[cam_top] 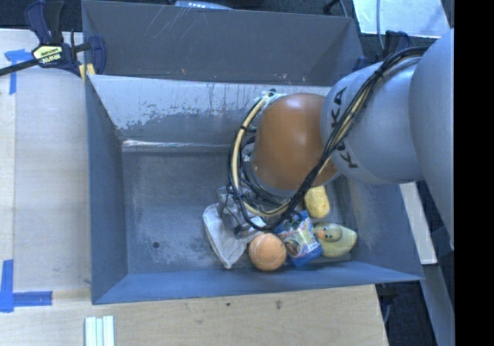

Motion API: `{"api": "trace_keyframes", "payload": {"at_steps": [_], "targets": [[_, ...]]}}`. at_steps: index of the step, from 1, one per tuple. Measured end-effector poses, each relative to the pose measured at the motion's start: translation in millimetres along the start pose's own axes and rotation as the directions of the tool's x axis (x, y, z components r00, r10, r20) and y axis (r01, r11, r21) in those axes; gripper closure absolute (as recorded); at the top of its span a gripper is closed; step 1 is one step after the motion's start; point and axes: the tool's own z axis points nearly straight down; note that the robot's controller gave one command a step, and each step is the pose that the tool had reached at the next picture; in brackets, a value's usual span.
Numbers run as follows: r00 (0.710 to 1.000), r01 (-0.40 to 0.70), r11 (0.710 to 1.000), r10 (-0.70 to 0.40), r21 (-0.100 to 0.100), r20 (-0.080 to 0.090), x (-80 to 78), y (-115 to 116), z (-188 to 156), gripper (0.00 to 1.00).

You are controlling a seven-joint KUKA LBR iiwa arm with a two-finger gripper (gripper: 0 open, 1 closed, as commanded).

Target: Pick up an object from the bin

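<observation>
My gripper (231, 215) reaches down under the orange wrist cover to the bin's front middle. Its tip sits on a crumpled white-grey cloth or bag (219, 237) that lies on the floor there. Just to the right of the gripper lies an orange ball (267, 252). A blue and multicoloured packet (302, 242) lies beside the ball.
A yellow rubber duck (337, 239) rests in the front right corner, and a yellow rounded thing (317, 201) lies behind it, close under the arm. The arm and its cables cover the right half of the bin. Bare floor lies to the left.
</observation>
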Motion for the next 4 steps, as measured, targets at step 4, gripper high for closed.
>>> {"api": "trace_keyframes", "payload": {"at_steps": [4], "targets": [[0.996, 0.092, 0.996, -0.092, 0.001, 0.003, 4.4, -3, -29, 0.0]]}}
